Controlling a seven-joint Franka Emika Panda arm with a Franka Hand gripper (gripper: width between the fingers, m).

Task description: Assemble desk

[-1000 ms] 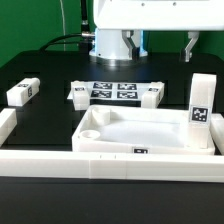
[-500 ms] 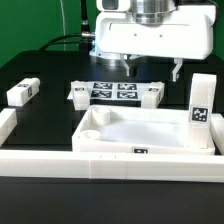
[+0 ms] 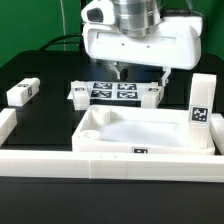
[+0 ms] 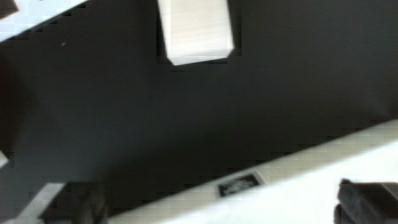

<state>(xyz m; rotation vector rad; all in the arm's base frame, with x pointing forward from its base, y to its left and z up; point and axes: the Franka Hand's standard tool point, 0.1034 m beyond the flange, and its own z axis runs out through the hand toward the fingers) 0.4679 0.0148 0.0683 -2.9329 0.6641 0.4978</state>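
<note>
The white tray-like tabletop (image 3: 150, 130) lies at the front of the black table, its round corner socket (image 3: 93, 131) showing. Three white legs lie flat: one at the exterior view's left (image 3: 22, 91) and two by the marker board (image 3: 80, 93) (image 3: 150, 96). A further leg stands upright at the exterior view's right (image 3: 200, 103). My gripper (image 3: 141, 74) hangs open and empty above the marker board, behind the tabletop. In the wrist view the gripper (image 4: 222, 205) is open over the black table, with a white leg (image 4: 196, 30) beyond it and a tagged white edge (image 4: 285, 175) between the fingers.
The marker board (image 3: 112, 91) lies flat at the back middle. A long white border rail (image 3: 90, 162) runs along the front and up the exterior view's left side (image 3: 6, 122). Black cables lie at the back left.
The gripper has moved to the exterior view's left and come lower, from the back right to above the marker board. The parts have not moved.
</note>
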